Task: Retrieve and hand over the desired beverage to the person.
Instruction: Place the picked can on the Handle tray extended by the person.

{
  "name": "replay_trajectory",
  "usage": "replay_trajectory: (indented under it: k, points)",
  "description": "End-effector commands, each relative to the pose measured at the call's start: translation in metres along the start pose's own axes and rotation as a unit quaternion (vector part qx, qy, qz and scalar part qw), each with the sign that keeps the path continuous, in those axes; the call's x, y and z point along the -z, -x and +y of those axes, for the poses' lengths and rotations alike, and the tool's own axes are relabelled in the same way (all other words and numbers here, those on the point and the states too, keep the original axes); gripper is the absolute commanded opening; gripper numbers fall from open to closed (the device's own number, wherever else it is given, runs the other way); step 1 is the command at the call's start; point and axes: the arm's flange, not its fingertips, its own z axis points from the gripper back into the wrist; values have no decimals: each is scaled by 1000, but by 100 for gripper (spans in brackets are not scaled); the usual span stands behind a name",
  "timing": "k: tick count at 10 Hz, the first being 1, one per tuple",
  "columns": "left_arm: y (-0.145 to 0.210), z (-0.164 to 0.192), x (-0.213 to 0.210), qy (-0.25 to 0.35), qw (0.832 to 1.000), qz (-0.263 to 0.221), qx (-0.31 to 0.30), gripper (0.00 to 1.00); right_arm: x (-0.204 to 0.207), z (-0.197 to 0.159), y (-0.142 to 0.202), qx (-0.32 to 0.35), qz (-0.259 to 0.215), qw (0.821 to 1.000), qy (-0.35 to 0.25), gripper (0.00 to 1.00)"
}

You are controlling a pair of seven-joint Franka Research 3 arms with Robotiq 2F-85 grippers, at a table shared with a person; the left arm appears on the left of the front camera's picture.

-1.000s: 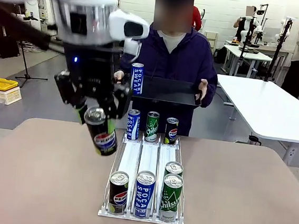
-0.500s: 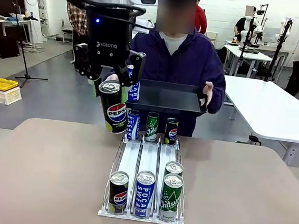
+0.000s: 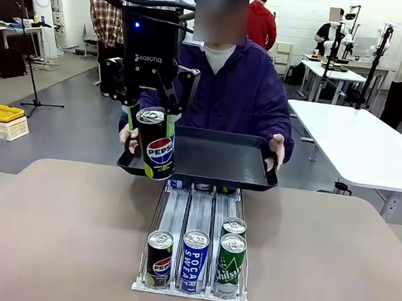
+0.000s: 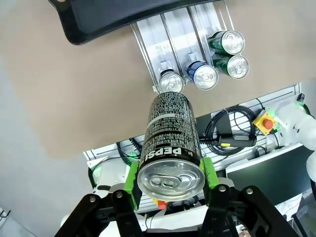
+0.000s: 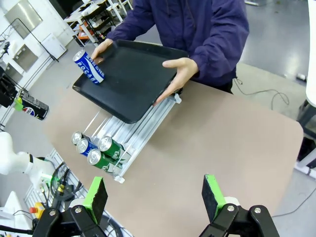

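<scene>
Left claw holds a Pepsi can at the tray's near-left corner.

The left claw (image 3: pixel 152 121) is clamped on the Pepsi can (image 3: pixel 157 144), green pads (image 4: pixel 131 177) pressed to both sides just under its top rim; the can hangs upright above the surface (image 3: pixel 57 236), in front of the tray (image 3: pixel 218 159). The person (image 3: pixel 232 89) holds that black tray in both hands over the far end of the rack (image 3: pixel 198 214). A Pocari can (image 5: pixel 89 67) stands upright on the tray, near one corner. At the rack's near end stand a Pepsi, a Pocari and two green cans (image 3: pixel 230 256). The right claw (image 5: pixel 155 197) stands apart, holding nothing, high over the surface.
</scene>
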Motion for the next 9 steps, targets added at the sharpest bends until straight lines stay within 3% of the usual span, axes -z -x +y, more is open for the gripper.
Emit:
replay_trajectory:
  k: [1,9]
  points:
    - [5,2,0,-2,1000,-13,-3,4,1,-2,-2,-6,-11,1000,-17,100]
    - [5,2,0,-2,1000,-13,-3,4,1,-2,-2,-6,-11,1000,-17,100]
